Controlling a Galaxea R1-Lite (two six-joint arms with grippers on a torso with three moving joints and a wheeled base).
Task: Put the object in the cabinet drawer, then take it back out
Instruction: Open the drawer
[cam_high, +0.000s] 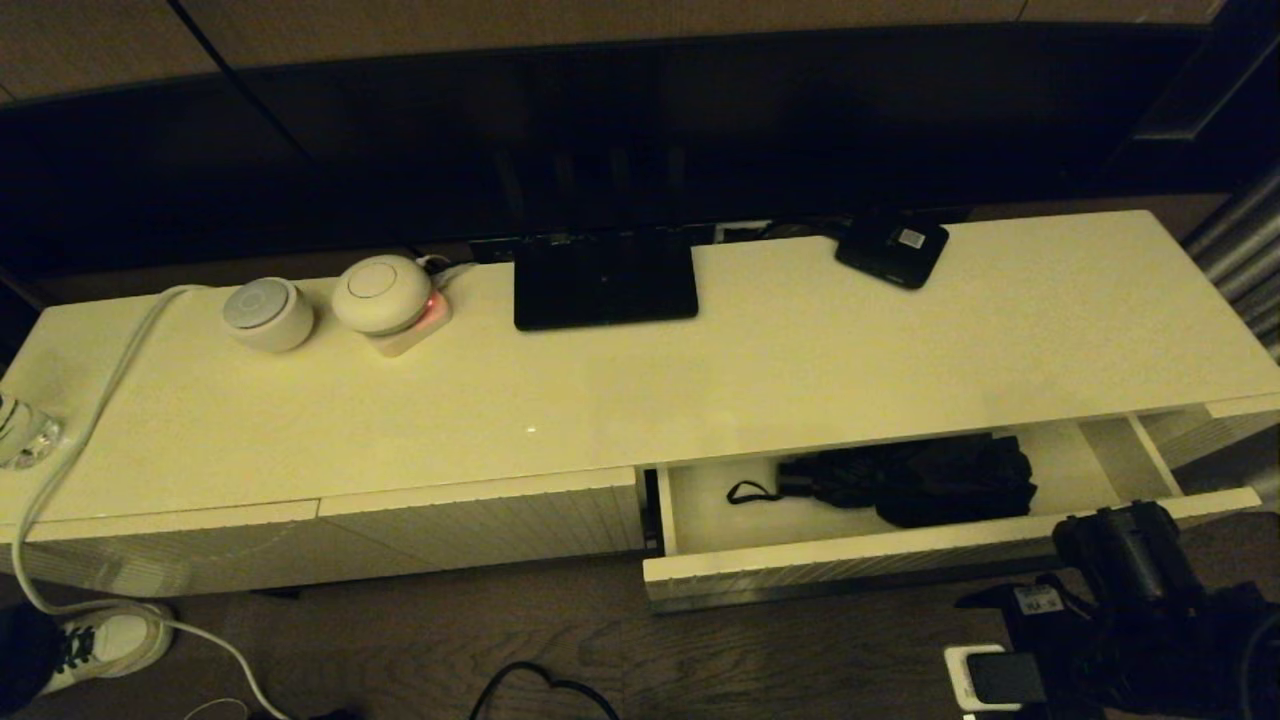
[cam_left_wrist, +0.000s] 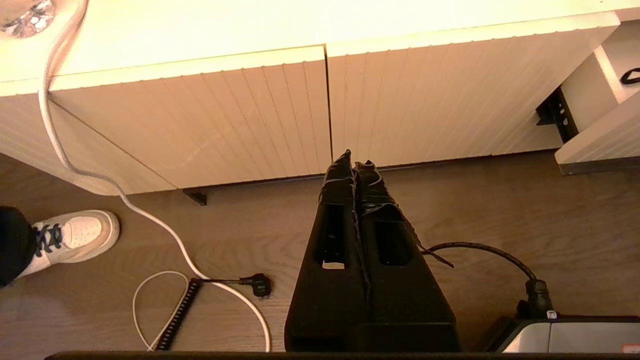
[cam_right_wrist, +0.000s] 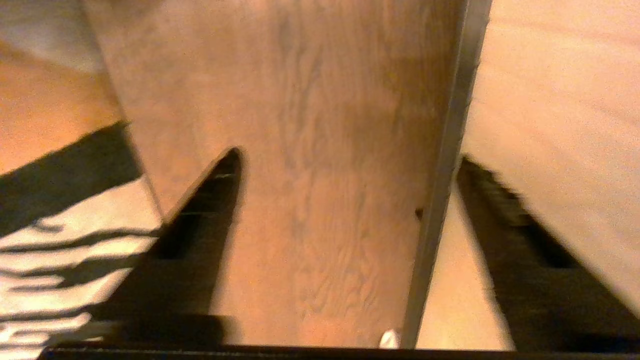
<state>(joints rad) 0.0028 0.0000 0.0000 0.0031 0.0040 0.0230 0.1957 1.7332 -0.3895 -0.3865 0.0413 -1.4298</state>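
Head view: umbrella (cam_high: 915, 482) lies inside the pulled-out drawer (cam_high: 850, 562), beside the right pincer (cam_right_wrist: 350, 170), fingers spread wide; left pincer (cam_left_wrist: 355, 162) hangs pressed together, well apart.

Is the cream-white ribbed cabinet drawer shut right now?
No, the cream-white ribbed cabinet drawer is pulled out in the head view, with the black folding umbrella lying inside it.

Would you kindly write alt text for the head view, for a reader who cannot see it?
A black folding umbrella lies inside the pulled-out cream drawer of a long low cabinet. The right gripper is by the drawer's front right corner. A black stand and a small black box sit on the cabinet top.
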